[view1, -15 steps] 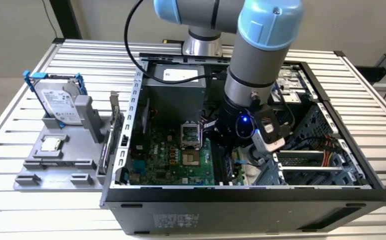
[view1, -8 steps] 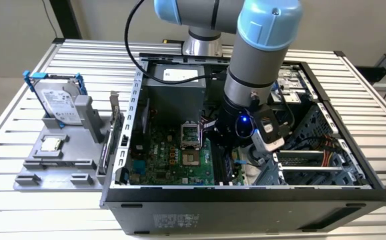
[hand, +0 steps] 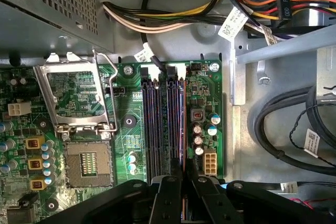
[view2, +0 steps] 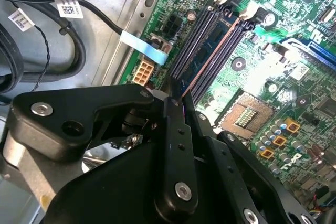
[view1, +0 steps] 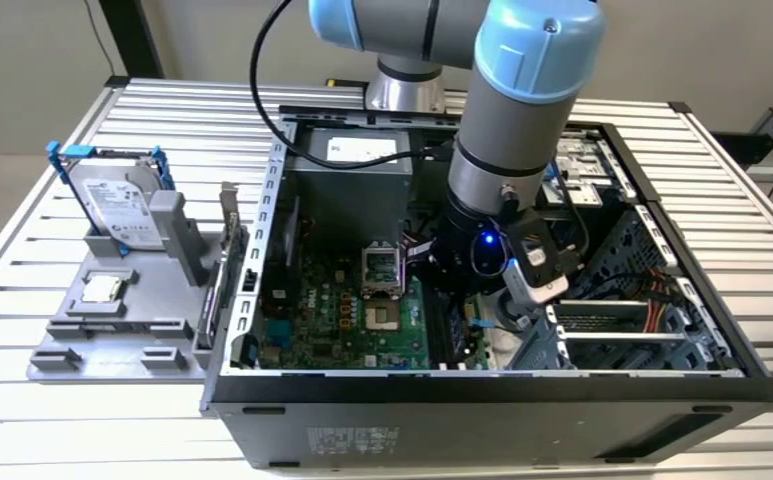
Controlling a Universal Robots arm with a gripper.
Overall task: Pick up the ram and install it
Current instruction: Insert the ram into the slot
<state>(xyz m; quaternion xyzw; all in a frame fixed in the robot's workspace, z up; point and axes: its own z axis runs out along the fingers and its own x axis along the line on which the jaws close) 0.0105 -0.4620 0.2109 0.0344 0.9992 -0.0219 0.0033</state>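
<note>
In the second wrist view we are seeing the ram point(view2: 212, 45) sitting in a memory slot point(view2: 195, 43) on the motherboard point(view2: 273, 24), its near end just at our gripper point(view2: 176, 95). The jaws are pressing together over that end of the ram.

Arm bent steeply downward, claw point(hand: 181, 174) low (fingers point(view2: 173, 109) pressed close together)
</note>
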